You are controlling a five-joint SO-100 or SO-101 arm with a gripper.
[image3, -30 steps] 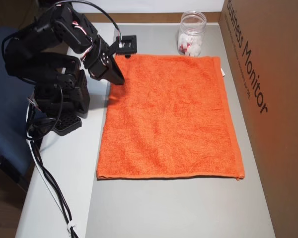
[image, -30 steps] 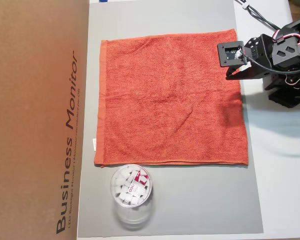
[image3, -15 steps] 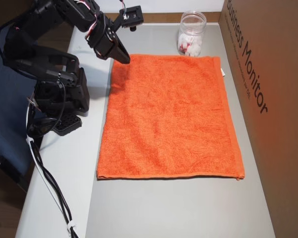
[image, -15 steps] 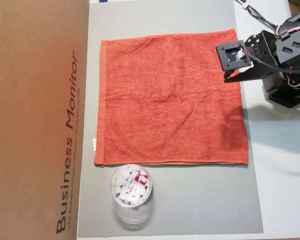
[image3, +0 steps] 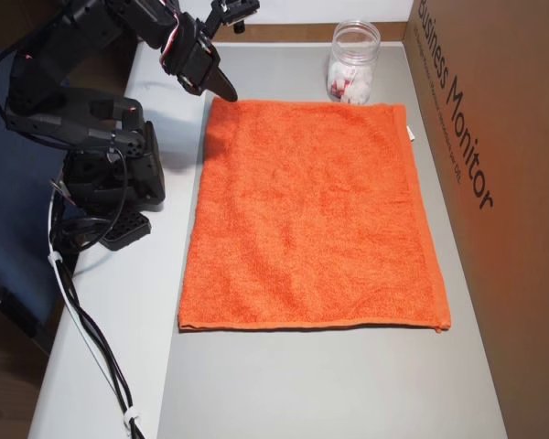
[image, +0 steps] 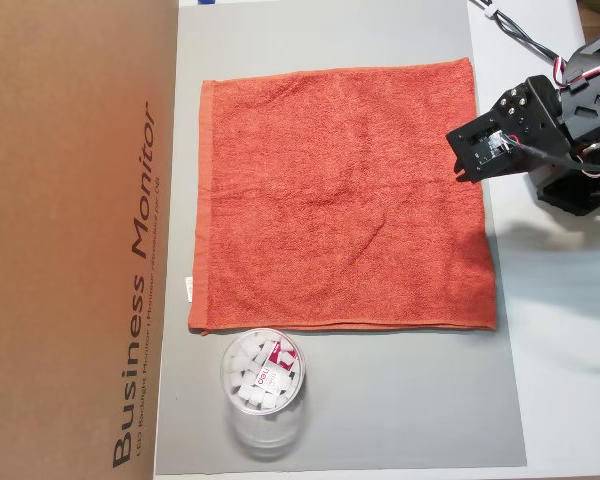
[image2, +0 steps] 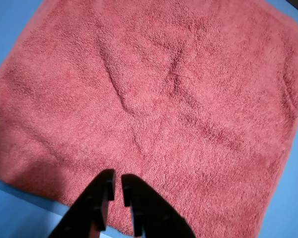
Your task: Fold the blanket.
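The blanket point(image: 340, 195) is an orange-red terry towel lying flat and unfolded on the grey mat point(image: 380, 400), with a few shallow creases. A small white tag point(image: 189, 288) sits on its left edge. My gripper point(image: 463, 172) hovers above the blanket's right edge in this overhead view. In the wrist view the black fingers point(image2: 102, 198) enter from the bottom, nearly together and empty, over the blanket's point(image2: 154, 99) near edge. In the other overhead view the gripper point(image3: 229, 94) is over the blanket's point(image3: 311, 219) far left corner.
A clear plastic jar point(image: 263, 385) of white pieces stands on the mat just below the blanket; it also shows in the other overhead view point(image3: 352, 66). A large cardboard box point(image: 75, 240) borders the mat's left side. The arm's base point(image3: 110, 183) and cables are beside the mat.
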